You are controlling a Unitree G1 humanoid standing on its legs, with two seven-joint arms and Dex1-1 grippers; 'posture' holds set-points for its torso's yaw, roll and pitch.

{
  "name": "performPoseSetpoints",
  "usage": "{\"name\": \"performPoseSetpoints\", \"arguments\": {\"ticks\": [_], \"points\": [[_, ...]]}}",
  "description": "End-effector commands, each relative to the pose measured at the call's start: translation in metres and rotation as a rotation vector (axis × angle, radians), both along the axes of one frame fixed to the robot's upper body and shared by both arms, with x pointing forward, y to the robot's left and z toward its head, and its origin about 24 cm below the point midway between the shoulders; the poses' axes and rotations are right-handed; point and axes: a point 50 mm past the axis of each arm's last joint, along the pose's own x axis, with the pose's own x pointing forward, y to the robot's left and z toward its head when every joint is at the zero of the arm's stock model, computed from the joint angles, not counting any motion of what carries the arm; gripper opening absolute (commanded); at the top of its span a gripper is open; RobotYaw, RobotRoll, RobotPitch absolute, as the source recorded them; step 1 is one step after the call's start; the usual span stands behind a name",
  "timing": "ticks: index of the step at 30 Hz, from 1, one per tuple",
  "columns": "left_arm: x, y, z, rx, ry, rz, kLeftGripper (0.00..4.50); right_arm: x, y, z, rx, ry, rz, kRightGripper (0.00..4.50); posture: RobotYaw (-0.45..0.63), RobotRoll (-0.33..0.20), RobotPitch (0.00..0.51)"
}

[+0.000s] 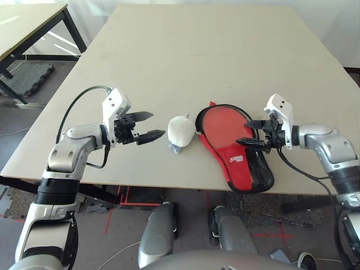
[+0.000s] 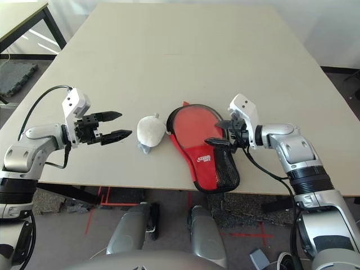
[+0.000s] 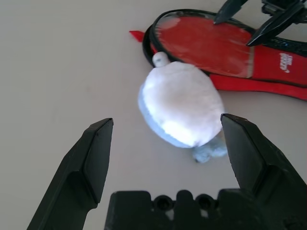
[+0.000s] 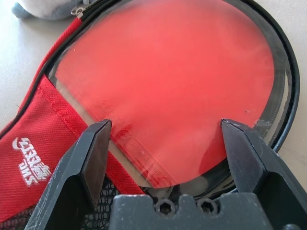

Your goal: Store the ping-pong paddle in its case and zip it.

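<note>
The red case (image 1: 236, 160) lies open near the table's front edge, its panel with the white logo lying flat beside the black mesh pocket. The ping-pong paddle (image 1: 225, 125) rests inside it; its round red face (image 4: 168, 62) shows and its handle is hidden under the panel. My right gripper (image 1: 241, 131) hovers open at the right edge of the paddle's face, with nothing between its fingers. My left gripper (image 1: 158, 124) stands open and empty a little left of a white plush pendant (image 1: 180, 130), which lies against the case's left rim.
The beige table (image 1: 197, 50) stretches bare behind the case. Another table (image 1: 22, 22) stands off to the back left. The case's handle end reaches close to the table's front edge.
</note>
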Motion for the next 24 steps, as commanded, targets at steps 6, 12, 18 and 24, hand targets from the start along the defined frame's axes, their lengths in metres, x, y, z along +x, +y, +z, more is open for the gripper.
{"name": "performPoseSetpoints", "arguments": {"ticks": [6,12,18,24], "points": [[0.002,-0.019,0.005,-0.044,0.016,-0.062,4.50,-0.007,0.003,-0.019,-0.018,0.066,0.008,4.48,0.19,0.000,0.163],[0.013,-0.029,-0.005,0.004,0.001,-0.053,4.50,-0.008,0.004,-0.018,-0.002,0.059,-0.007,4.48,0.18,0.000,0.163],[0.021,-0.038,-0.025,0.113,0.008,-0.059,4.50,-0.010,0.004,-0.017,0.017,0.056,-0.023,4.48,0.16,0.000,0.167],[0.036,-0.045,-0.030,0.135,0.009,-0.008,3.90,-0.013,0.005,-0.018,0.026,0.061,-0.034,4.50,0.16,0.000,0.172]]}}
